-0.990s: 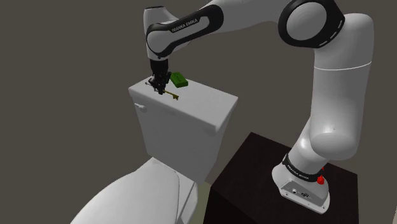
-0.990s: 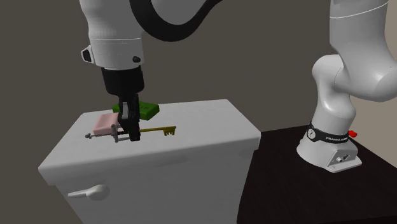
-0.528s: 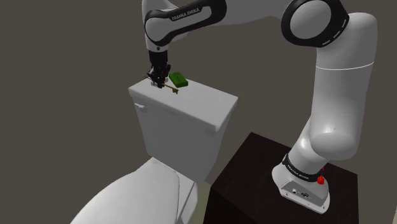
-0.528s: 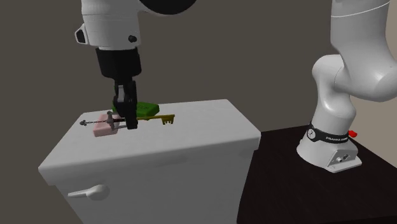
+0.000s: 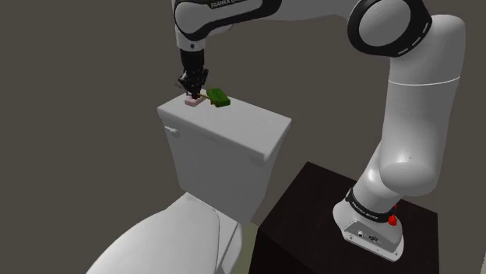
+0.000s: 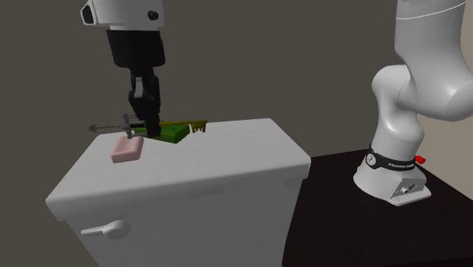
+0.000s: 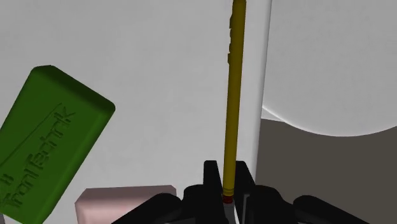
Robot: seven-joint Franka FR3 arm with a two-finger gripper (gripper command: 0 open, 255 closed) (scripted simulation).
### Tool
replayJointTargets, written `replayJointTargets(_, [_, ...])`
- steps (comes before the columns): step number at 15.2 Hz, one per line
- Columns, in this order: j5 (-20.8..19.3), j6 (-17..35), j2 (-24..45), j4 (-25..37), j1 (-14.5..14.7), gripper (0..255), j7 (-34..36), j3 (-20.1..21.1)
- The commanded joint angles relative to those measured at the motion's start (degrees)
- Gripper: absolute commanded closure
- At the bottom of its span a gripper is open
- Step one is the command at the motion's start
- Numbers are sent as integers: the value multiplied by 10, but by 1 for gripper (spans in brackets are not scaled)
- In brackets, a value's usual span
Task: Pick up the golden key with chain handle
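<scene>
Pinched in narrow jaws of gripper (image 7: 228,175): key (image 7: 233,95), level, off the lid (image 6: 227,152), near side, in front of green bar (image 7: 44,140). Light, stiff, probably slick; gripped near chain end, apt to swivel.

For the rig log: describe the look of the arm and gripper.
The arm is glossy white, built of rounded tubular links with black joint rings. White Franka Emika lettering runs along a black band near the wrist. A second black band with small white lettering circles the base, beside a red button. The gripper is all black, with two slim fingers.
</scene>
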Motion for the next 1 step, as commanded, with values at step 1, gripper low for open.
replayJointTargets(1, [0, -6, -1, 5, 0, 255, 0, 0])
